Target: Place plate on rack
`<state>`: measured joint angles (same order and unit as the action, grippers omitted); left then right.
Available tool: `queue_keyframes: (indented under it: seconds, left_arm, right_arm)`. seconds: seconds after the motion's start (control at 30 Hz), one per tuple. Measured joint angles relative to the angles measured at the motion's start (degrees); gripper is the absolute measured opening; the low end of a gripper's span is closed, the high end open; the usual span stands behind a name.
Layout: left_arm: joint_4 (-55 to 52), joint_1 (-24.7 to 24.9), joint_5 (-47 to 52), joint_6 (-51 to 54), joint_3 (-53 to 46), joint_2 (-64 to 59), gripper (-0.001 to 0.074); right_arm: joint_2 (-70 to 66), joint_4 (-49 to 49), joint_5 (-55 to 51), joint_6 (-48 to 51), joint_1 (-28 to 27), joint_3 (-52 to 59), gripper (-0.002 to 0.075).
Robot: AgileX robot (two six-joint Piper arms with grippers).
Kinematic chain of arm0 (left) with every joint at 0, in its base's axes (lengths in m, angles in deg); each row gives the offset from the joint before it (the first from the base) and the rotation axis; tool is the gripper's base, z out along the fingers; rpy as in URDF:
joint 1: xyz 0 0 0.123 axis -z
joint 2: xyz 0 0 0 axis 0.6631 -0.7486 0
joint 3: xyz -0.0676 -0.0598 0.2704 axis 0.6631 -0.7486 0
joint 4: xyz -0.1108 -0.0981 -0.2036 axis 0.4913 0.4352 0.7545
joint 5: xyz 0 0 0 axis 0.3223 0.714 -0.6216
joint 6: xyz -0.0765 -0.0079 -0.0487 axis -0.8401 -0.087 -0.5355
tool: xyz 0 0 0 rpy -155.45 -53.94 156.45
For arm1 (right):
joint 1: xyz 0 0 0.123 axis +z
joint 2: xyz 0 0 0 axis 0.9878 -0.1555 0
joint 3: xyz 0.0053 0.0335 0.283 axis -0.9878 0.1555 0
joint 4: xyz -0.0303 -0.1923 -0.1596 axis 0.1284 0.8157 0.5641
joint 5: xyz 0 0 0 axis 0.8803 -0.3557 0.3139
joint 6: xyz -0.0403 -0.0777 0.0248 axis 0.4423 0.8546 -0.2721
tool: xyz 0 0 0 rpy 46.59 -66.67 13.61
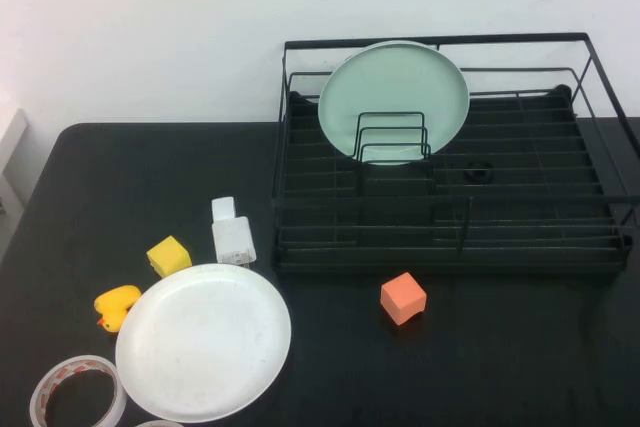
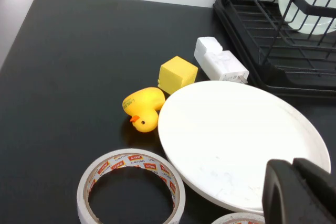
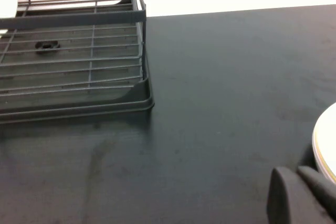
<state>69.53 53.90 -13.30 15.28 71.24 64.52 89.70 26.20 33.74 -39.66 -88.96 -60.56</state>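
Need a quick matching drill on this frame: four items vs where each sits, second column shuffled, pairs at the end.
1. white plate
2. mint-green plate
3. orange cube
4. rubber duck

A. upright in the dish rack dividers
B. flat on the table, front left
C. touching the white plate's left rim
D. on the table just in front of the rack

Pairs: 1-B, 2-A, 3-D, 4-C. Left pincer hangs over the white plate's edge; right pincer over bare table.

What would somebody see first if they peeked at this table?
Probably the big white plate lying flat at the front left, beside a yellow duck. Next, the green plate standing in the black rack at the back. The left gripper hangs near the white plate; the right gripper over bare table.
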Motion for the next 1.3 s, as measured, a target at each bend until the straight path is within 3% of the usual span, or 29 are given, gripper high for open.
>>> queue_keyframes:
  seconds: [0.7, 0.83, 0.93, 1.1, 1.2, 1.3]
  left_arm:
    - [-0.2, 0.0, 0.0, 0.0, 0.0, 0.0, -0.0003]
    - [3.8, 0.0, -0.2, 0.0, 0.0, 0.0, -0.0003]
    - [12.0, 0.0, -2.0, 0.0, -0.1, 0.0, -0.0003]
    - [38.2, 0.0, -5.1, -1.3, -0.1, 0.0, -0.0003]
    - [52.0, 0.0, -6.1, -1.5, -0.1, 0.0, -0.0003]
    - [58.5, 0.0, -6.8, -1.5, -0.1, 0.0, -0.0003]
  right_arm:
    - [0.0, -1.8, 0.0, 0.0, 0.0, 0.0, 0.0005]
    - [0.0, -2.0, 0.0, 0.0, 0.0, 0.0, 0.0005]
    - [0.0, -2.0, 0.0, 0.0, 0.0, 0.0, 0.0005]
    - [0.0, -3.9, 0.0, 0.0, 0.0, 0.0, 0.0005]
    - [0.0, -10.6, -0.2, 0.0, 0.0, 0.0, 0.0005]
    - [0.0, -22.7, -0.6, -1.3, 0.0, 0.1, 0.0005]
